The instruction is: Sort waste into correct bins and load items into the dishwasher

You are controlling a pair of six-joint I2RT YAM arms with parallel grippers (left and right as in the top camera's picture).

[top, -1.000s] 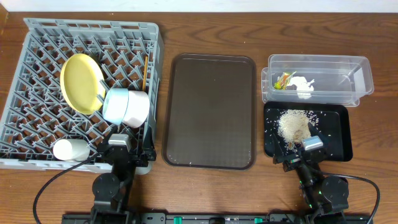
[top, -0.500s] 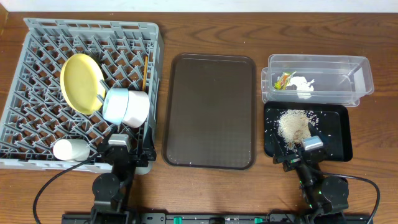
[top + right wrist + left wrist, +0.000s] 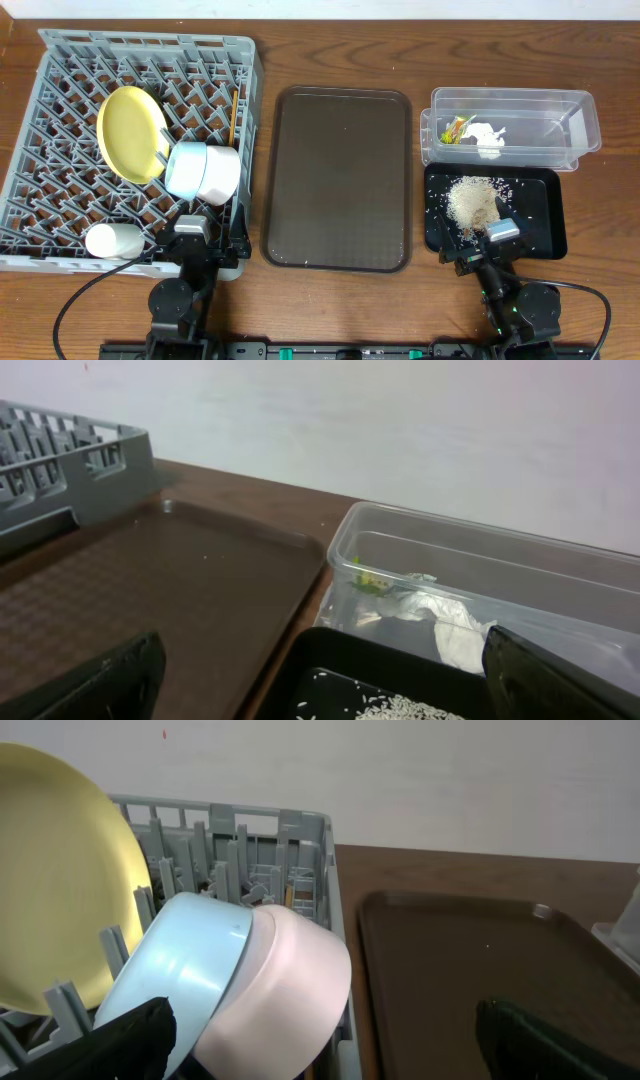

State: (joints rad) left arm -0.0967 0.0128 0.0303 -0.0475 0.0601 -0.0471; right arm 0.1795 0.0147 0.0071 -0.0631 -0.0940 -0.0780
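The grey dish rack (image 3: 60,90) holds the pale-yellow plate (image 3: 131,133), the light-blue bowl (image 3: 186,168), the white bowl (image 3: 222,174) and the chopsticks (image 3: 233,117). The clear tub (image 3: 540,105) holds the green-and-yellow wrapper (image 3: 457,128) and the white tissue (image 3: 486,137). The rice scraps (image 3: 472,201) lie in the black tray (image 3: 540,215). My left gripper (image 3: 195,245) is open and empty at the rack's front edge, just in front of the bowls (image 3: 190,975). My right gripper (image 3: 490,245) is open and empty over the black tray's near edge (image 3: 330,660).
A brown serving tray (image 3: 338,178) lies bare between the rack and the bins. A white cup (image 3: 112,240) lies on its side at the rack's front left. The tub and tissue show in the right wrist view (image 3: 450,630).
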